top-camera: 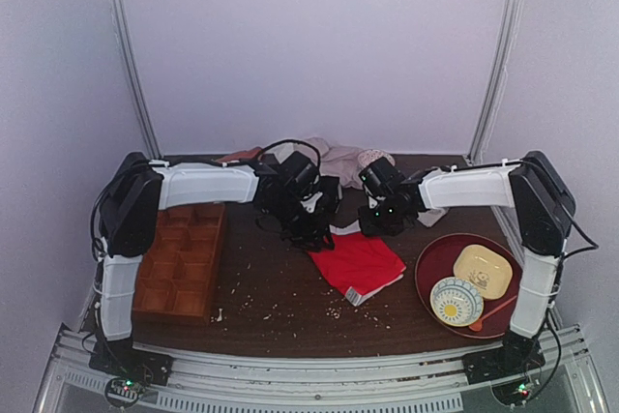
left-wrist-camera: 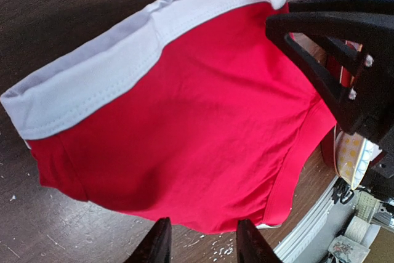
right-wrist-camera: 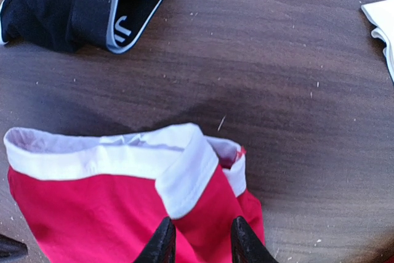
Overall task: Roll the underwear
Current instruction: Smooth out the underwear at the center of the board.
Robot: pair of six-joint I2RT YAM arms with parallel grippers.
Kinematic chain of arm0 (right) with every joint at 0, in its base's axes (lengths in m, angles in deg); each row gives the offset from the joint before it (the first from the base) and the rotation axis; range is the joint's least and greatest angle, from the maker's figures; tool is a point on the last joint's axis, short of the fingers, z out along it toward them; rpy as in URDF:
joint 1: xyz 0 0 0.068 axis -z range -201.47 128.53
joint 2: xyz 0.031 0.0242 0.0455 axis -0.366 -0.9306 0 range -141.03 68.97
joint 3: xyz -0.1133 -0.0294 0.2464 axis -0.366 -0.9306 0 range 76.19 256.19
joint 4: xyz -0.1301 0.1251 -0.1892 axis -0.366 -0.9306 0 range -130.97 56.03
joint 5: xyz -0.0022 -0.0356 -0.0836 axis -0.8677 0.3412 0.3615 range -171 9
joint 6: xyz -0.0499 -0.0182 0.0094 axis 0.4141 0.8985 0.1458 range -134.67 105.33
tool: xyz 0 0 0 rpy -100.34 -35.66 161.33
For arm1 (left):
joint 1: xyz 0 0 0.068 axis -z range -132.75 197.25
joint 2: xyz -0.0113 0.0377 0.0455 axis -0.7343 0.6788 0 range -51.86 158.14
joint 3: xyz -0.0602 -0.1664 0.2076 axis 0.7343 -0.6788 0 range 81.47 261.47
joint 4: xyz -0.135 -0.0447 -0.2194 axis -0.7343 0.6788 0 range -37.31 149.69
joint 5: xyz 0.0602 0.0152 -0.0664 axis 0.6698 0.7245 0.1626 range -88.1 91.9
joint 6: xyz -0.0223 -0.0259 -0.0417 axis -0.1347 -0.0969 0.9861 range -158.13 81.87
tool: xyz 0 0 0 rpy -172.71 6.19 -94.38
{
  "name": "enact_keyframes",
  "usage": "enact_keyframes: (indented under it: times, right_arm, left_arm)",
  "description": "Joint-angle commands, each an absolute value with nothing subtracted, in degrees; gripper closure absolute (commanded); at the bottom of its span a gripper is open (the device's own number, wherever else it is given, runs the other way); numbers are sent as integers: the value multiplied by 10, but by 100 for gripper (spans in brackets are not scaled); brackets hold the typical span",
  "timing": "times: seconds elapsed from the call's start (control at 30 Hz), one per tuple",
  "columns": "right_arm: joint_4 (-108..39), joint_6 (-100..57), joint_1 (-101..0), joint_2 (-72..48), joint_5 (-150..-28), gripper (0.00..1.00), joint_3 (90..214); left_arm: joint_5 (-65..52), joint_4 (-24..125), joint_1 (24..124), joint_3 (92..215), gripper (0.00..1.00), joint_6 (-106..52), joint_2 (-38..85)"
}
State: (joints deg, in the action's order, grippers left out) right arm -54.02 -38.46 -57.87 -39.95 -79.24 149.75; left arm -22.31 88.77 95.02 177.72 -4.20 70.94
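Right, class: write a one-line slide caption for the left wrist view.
Left gripper, jaws open, above red underwear with a white waistband lying on a dark wooden table.

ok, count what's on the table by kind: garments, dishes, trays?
Garments: at least 5 (red underwear, black briefs, pale garment at the back, reddish cloth at the back left, white folded cloth at the right; other cloth may be hidden behind the arms)
Dishes: 2 (yellow dish, patterned bowl)
Trays: 2 (wooden divided tray, round red tray)
Total: at least 9

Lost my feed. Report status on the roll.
Left gripper open, right gripper open, nothing held. Red fabric underwear with white waistband lying flat, unrolled. Black briefs lie apart.
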Motion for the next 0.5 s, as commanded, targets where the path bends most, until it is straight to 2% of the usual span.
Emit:
enact_keyframes:
  times: [0.0,0.1,0.13,0.17,0.47]
  right_arm:
    - [-545,-374,-569,-418,-775,69,1524]
    - [-545,-376,-564,-421,-773,87,1525]
    - [-545,-376,-562,-420,-773,98,1524]
    - [-545,-376,-561,-417,-773,100,1522]
    - [-550,-375,-548,-377,-754,100,1499]
  left_arm:
    - [-223,874,950,1773,63,-37,707]
    - [-223,874,950,1773,63,-38,709]
    - [-224,873,950,1773,63,-37,711]
    - [-225,873,950,1773,63,-38,712]
    - [-227,872,950,1780,63,-37,716]
